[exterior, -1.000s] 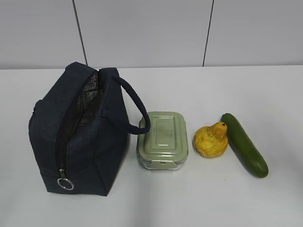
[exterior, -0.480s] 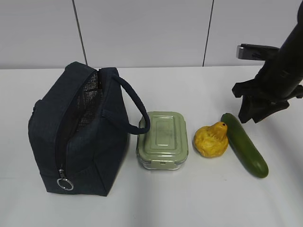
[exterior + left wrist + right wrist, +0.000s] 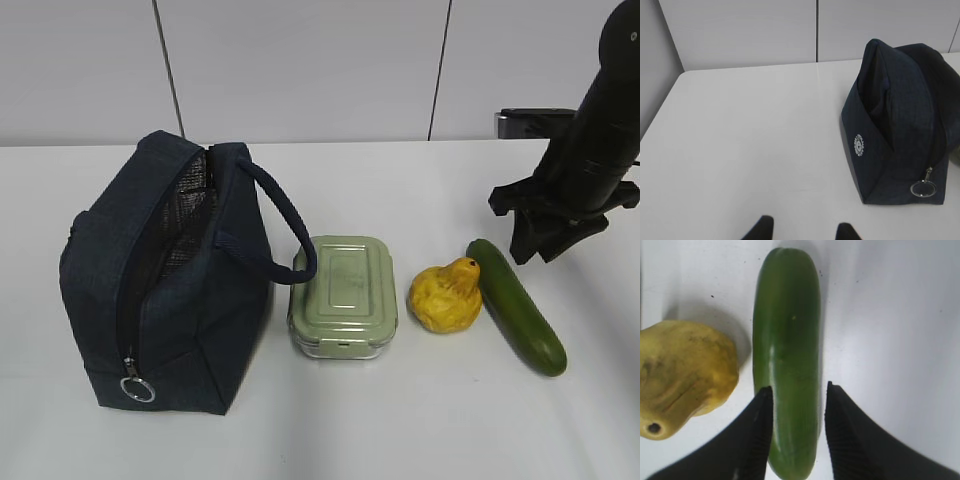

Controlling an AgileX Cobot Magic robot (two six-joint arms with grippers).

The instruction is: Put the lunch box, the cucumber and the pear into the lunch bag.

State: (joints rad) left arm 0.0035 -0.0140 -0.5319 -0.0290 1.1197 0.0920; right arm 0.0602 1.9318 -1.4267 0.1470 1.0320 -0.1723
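Right hand (image 3: pixel 795 437) spread, straddling cucumber (image 3: pixel 787 355) end, not gripping. Advice: lower squarely, keep clear of pear (image 3: pixel 682 372), then pinch.

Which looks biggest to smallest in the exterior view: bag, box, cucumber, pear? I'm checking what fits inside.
1. Dark navy fabric lunch bag, clearly largest.
2. Sage-green lidded rectangular lunch box.
3. Long dark-green cucumber: longer than the box looks, but much slimmer, so unsure.
4. Lumpy yellow pear, smallest.

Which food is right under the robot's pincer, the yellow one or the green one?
The green cucumber. The right pincer is lined up over its end, while the yellow pear sits off to the side.
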